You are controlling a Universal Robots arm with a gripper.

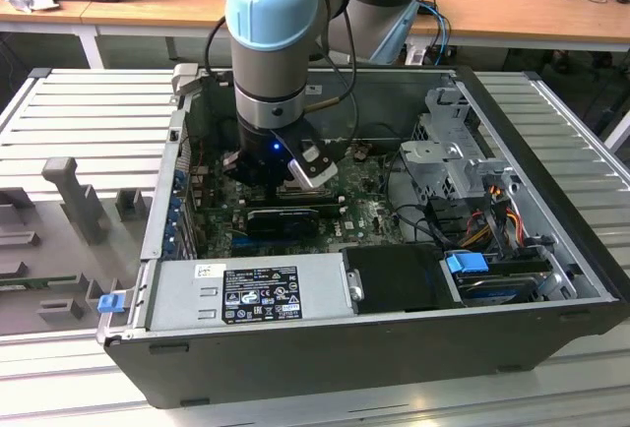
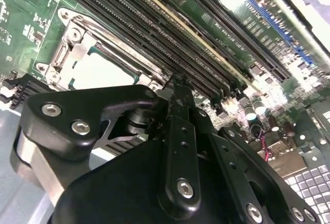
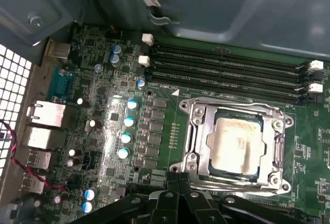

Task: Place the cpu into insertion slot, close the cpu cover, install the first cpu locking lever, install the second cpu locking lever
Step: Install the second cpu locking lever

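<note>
In the first wrist view the pale silvery-beige cpu (image 3: pixel 237 141) lies flat in the insertion slot (image 3: pixel 261 126) on the green board. The silvery cpu cover (image 3: pixel 198 131) is down around it, with the chip showing through its square window. Thin metal rods run along the cover's edges. My gripper (image 3: pixel 179 176) hovers just beside the socket with its black fingers together and nothing between them. The second wrist view shows the same gripper (image 2: pixel 178 87) close to the cpu (image 2: pixel 98 72) and the cpu cover (image 2: pixel 72 43). In the exterior view the gripper (image 1: pixel 293 183) reaches down into the open computer case.
Long black memory slots (image 3: pixel 227 66) run beside the socket. A row of capacitors (image 3: pixel 126 131) stands on its other side. A grey labelled power supply (image 1: pixel 251 294), a long black card (image 1: pixel 285 218), a metal drive cage (image 1: pixel 453 152) and loose cables (image 1: pixel 492 220) crowd the case.
</note>
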